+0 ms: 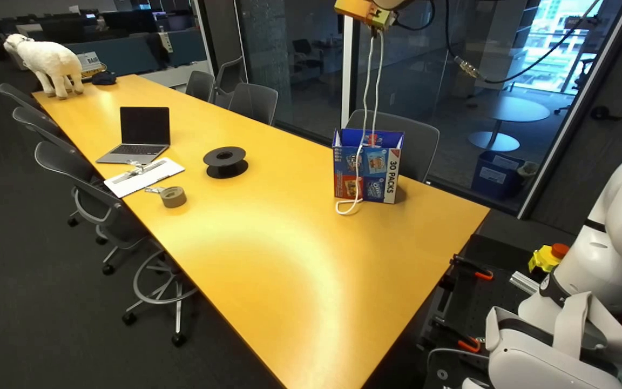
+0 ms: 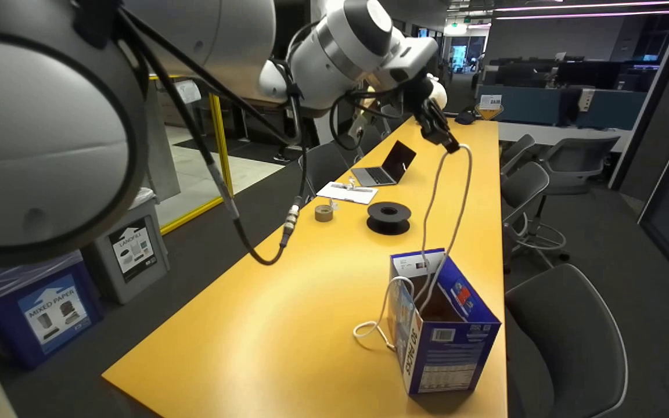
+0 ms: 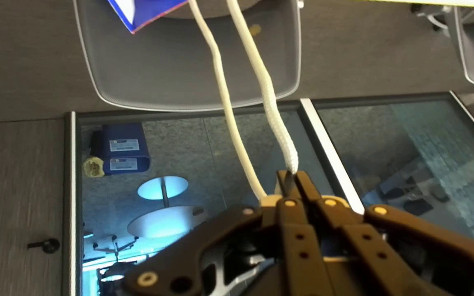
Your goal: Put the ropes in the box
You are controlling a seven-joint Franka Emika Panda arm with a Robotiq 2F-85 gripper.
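The blue box (image 1: 377,167) stands upright and open-topped near the table's edge; it shows in both exterior views (image 2: 449,360), and its corner enters the wrist view (image 3: 152,12). My gripper (image 1: 374,31) is high above the box, shut on a white rope (image 1: 365,102). It also shows in an exterior view (image 2: 450,145) and the wrist view (image 3: 289,176). Two strands of the rope (image 2: 458,220) hang from the fingertips (image 3: 268,88) and reach into the box. Part of the rope loops over the box wall and down onto the table. The box's bottom is hidden.
A black spool (image 1: 225,162), tape roll (image 1: 173,197), clipboard (image 1: 151,175) and grey laptop (image 1: 145,132) lie farther along the table (image 1: 268,259). A grey chair (image 2: 567,342) stands beside the box. A black cable (image 2: 265,261) hangs from the arm.
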